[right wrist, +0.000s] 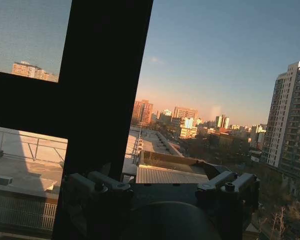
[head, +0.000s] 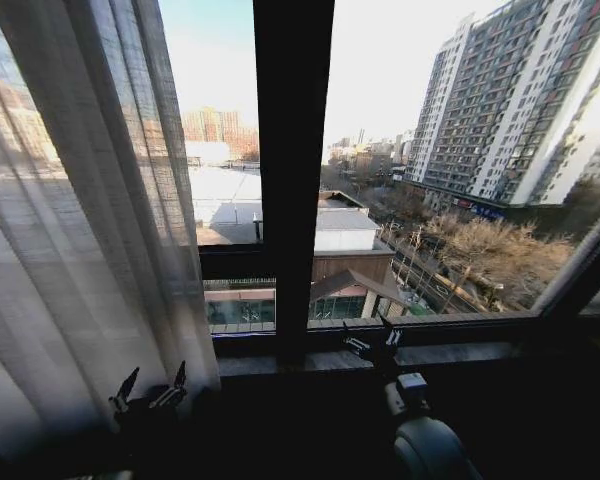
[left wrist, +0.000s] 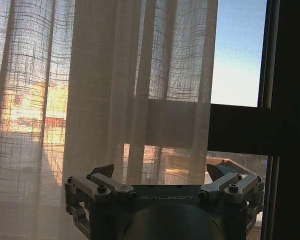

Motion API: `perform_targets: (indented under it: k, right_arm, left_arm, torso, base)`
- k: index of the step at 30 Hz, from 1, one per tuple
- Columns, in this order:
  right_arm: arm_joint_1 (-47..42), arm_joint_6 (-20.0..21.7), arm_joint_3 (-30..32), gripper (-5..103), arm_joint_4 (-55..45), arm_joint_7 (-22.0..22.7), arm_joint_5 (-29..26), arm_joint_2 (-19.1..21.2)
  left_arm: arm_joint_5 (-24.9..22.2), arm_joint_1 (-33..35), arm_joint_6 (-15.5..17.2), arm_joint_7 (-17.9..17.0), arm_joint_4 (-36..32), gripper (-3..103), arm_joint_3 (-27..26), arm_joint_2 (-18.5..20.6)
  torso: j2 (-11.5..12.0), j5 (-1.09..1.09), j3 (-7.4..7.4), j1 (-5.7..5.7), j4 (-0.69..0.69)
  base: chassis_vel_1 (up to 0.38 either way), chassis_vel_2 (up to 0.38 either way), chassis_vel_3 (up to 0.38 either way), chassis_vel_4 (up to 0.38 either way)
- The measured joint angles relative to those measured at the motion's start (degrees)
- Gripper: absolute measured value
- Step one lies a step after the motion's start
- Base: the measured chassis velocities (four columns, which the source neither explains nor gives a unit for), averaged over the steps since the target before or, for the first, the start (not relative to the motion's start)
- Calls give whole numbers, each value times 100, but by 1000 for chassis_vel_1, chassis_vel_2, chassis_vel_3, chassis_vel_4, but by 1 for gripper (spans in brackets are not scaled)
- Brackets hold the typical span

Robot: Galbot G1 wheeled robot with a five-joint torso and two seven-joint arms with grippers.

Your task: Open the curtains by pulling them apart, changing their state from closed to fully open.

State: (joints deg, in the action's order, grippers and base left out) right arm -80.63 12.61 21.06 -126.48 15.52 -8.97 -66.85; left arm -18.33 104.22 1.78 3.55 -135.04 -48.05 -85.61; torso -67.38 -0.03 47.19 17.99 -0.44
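Observation:
The left curtain [head: 80, 230], sheer and pleated, hangs bunched at the left of the window, with bare glass beside it. A narrow strip of the other curtain [head: 583, 258] shows at the far right edge. My left gripper [head: 150, 392] stands open low down, just in front of the left curtain's inner edge, with nothing between its fingers. In the left wrist view the curtain [left wrist: 115, 100] hangs close ahead of the open left gripper [left wrist: 160, 174]. My right gripper [head: 373, 340] is open by the sill, right of the centre post, and faces bare glass in its wrist view [right wrist: 160, 172].
A dark vertical window post [head: 292, 150] with a crossbar [head: 235, 262] splits the glass. The sill [head: 460, 352] runs along below. The post [right wrist: 102, 85] stands to the left of the right gripper. City buildings lie outside.

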Motion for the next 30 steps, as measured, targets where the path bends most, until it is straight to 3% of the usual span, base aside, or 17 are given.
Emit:
perform_targets:
  k: [11,15,24,30]
  right_arm:
    - [18,-213,184,100,366,20,-6,12]
    - [20,-253,262,100,490,34,-18,55]
    - [96,-260,352,100,599,169,-35,72]
    - [153,-264,392,100,709,206,-37,119]
  left_arm:
    - [-492,-1524,1037,-303,838,100,-181,1053]
    - [-545,-1921,1211,-437,1144,100,-107,1260]
    - [-595,-2461,1381,-594,1702,100,155,1672]
    - [-648,-2815,1455,-230,2135,100,228,1952]
  torso:
    - [1,5,1,-1,0]
    - [1,-1,1,0,1]
    - [0,5,0,0,-1]
    - [1,2,0,0,1]
  base:
    - [-16,-18,18,19]
    - [0,0,0,0]
    - [0,0,0,0]
    - [0,0,0,0]
